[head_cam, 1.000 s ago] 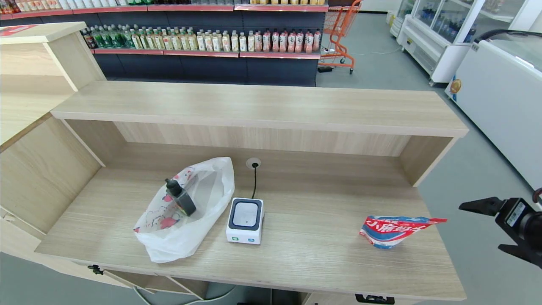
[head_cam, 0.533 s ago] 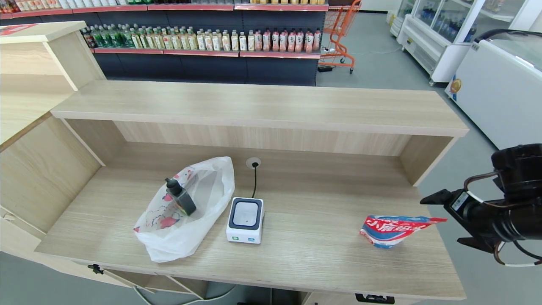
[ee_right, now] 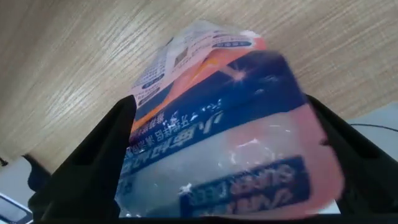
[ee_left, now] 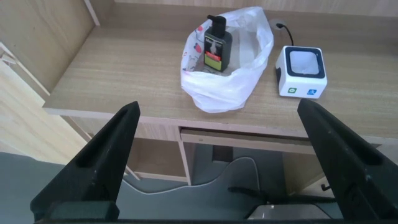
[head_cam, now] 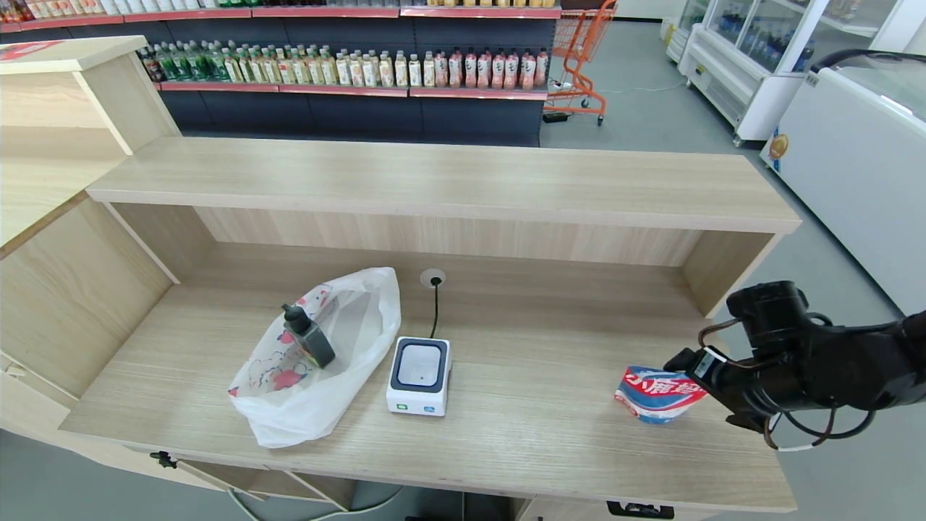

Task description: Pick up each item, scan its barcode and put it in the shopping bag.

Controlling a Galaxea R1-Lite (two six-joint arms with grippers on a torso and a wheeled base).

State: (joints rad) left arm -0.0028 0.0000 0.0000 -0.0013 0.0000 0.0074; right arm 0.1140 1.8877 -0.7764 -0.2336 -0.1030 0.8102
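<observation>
A red, white and blue snack pouch [head_cam: 655, 394] lies flat near the counter's right end. My right gripper [head_cam: 705, 389] comes in from the right, open, with its fingers straddling the pouch's right end. In the right wrist view the pouch [ee_right: 217, 124] sits between the spread fingers of the right gripper [ee_right: 217, 165]. The white shopping bag [head_cam: 318, 362] lies open at the left with a dark pump bottle [head_cam: 309, 339] inside. The white barcode scanner [head_cam: 419, 376] sits beside the bag. My left gripper [ee_left: 214, 168] hangs open and empty off the counter's front edge, facing the bag [ee_left: 230, 81], bottle [ee_left: 216, 46] and scanner [ee_left: 301, 70].
The scanner's black cable [head_cam: 435, 304] runs back to a grommet. A raised wooden shelf [head_cam: 434, 181] overhangs the back of the counter, and a side panel [head_cam: 731, 271] closes its right end. Bare counter [head_cam: 535, 362] lies between scanner and pouch.
My right arm has swung in from beyond the counter's right end to the pouch, and its fingers now sit around the pouch's right end. Bag, bottle and scanner have not moved.
</observation>
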